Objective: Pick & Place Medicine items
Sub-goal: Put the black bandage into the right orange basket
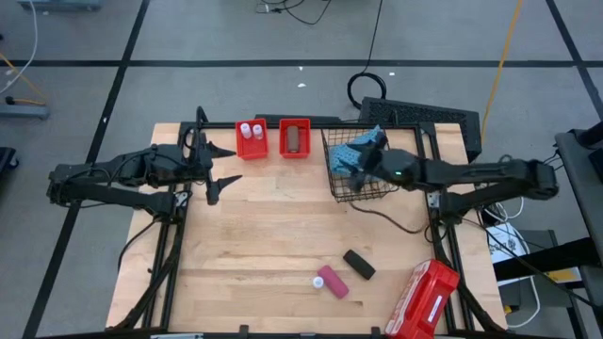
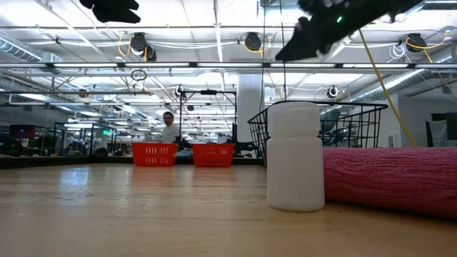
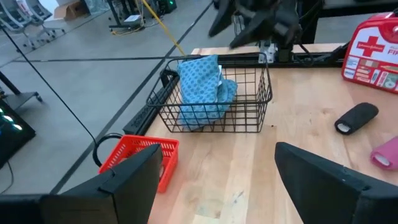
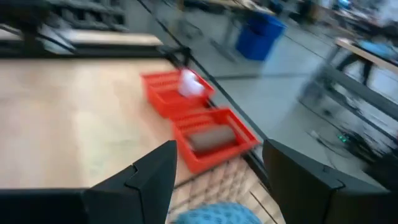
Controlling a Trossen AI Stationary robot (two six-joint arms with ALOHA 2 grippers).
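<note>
On the left side of the wooden table (image 1: 273, 235), the left gripper (image 1: 219, 169) hangs in the air with its two dark fingers spread wide apart and nothing between them. Just beside it, toward the back edge, sits a small red plastic basket (image 1: 251, 141) with two tiny white-capped vials (image 1: 252, 130) inside. Next to that is a second red plastic basket (image 1: 295, 138) holding a brown rolled cloth (image 1: 294, 138).

Further right stands a black wire basket (image 1: 350, 174) with a blue patterned cloth (image 1: 361, 151) in it. The right gripper (image 1: 353, 169) is over this wire basket, above the cloth. Its fingers are partly open, and they hold nothing.

Near the front of the table, well apart from both grippers, lie a pink rolled cloth, a white bottle and a black rolled cloth (image 1: 358, 265). A large red case with white marks (image 1: 424, 299) rests at the front right corner.
</note>
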